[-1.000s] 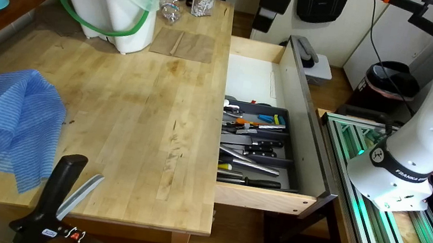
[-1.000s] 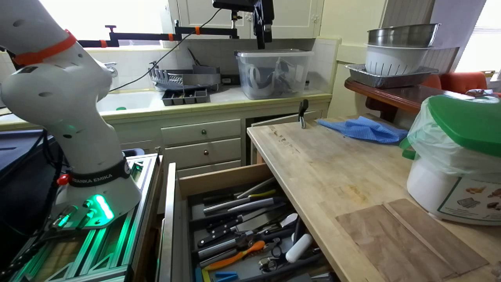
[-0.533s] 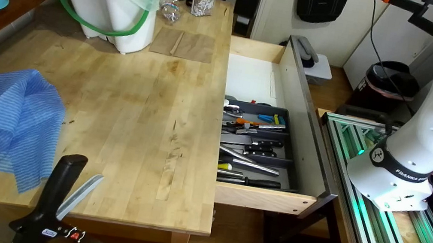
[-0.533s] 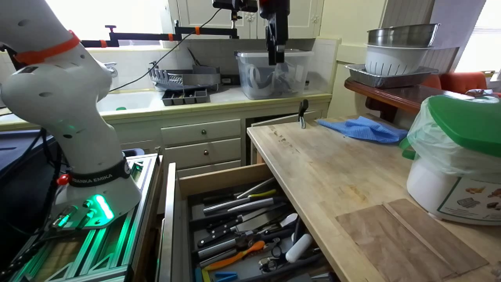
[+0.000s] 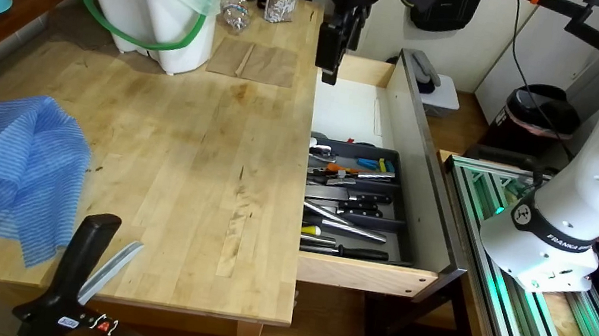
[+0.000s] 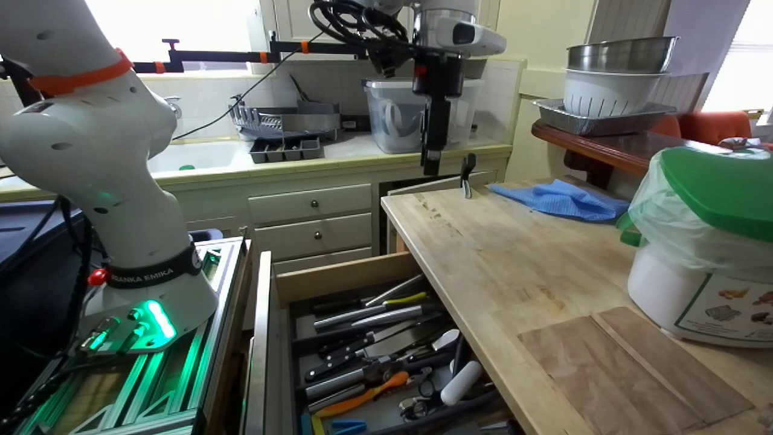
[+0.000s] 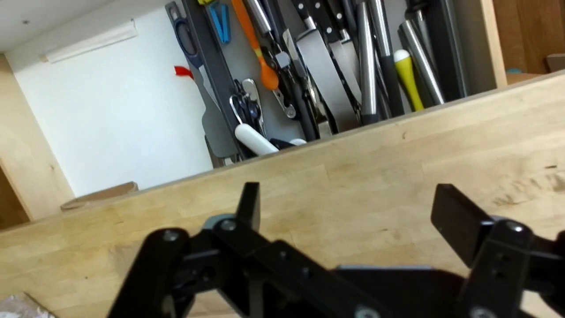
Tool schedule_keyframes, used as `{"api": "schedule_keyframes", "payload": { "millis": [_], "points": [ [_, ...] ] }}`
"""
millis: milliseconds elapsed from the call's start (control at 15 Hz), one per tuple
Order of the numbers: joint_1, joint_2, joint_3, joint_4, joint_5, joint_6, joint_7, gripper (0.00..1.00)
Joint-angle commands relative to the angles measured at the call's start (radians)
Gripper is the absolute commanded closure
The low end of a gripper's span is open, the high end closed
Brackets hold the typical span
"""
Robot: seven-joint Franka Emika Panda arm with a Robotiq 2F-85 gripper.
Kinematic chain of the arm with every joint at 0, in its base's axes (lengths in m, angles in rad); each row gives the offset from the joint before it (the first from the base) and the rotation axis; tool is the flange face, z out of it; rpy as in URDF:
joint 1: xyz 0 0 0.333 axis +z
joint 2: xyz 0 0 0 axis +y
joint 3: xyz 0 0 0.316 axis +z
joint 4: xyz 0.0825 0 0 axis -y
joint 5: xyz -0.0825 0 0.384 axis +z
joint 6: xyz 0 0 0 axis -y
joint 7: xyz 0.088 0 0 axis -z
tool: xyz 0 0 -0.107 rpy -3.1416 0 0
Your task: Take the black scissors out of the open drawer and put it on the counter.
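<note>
The drawer (image 5: pixel 348 109) stands open beside the counter (image 5: pixel 184 174); the drawer (image 6: pixel 338 279) and the counter (image 6: pixel 501 260) show in both exterior views. Small dark handle loops (image 6: pixel 427 386), seemingly the black scissors, lie among utensils in the drawer's tray near the counter edge. They seem to show as dark loops (image 7: pixel 252 108) in the wrist view, beside a white handle; their blades are hard to make out. My gripper (image 7: pixel 348 187) is open and empty, high above the counter beside the drawer. It also shows in both exterior views (image 5: pixel 326 73) (image 6: pixel 431 168).
Loop-handled navy scissors (image 7: pixel 184 37) lie outside the tray by its wall. An orange-handled tool (image 6: pixel 362 396) and a white handle (image 6: pixel 462 383) lie near the dark loops. On the counter are a blue cloth (image 5: pixel 17 165), a white bin (image 5: pixel 150 12) and brown paper (image 5: pixel 267 65).
My gripper has come down from the top of the exterior views and moved over toward the counter edge. The drawer and its utensils have not moved.
</note>
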Motion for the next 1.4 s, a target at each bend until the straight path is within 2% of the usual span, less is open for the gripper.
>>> {"api": "schedule_keyframes", "payload": {
  "millis": [0,133,200,600,667,933,1067,1333],
  "points": [
    [-0.025,0.024,-0.039,-0.08,0.017,0.068,0.014,0.0],
    [-0.04,0.044,-0.063,-0.126,0.021,0.115,0.021,0.0],
    [-0.027,0.033,-0.048,-0.077,0.004,0.06,0.001,0.0],
    [-0.038,0.049,-0.064,-0.113,0.005,0.092,0.005,0.0],
    [-0.05,0.062,-0.061,-0.122,-0.045,0.111,0.061,0.0],
    [-0.05,0.105,-0.067,-0.192,-0.066,0.219,0.073,0.0],
    [-0.055,0.129,-0.059,-0.239,-0.178,0.322,0.129,0.0],
    [-0.067,0.199,-0.08,-0.309,-0.474,0.476,0.239,0.0]
  ]
}}
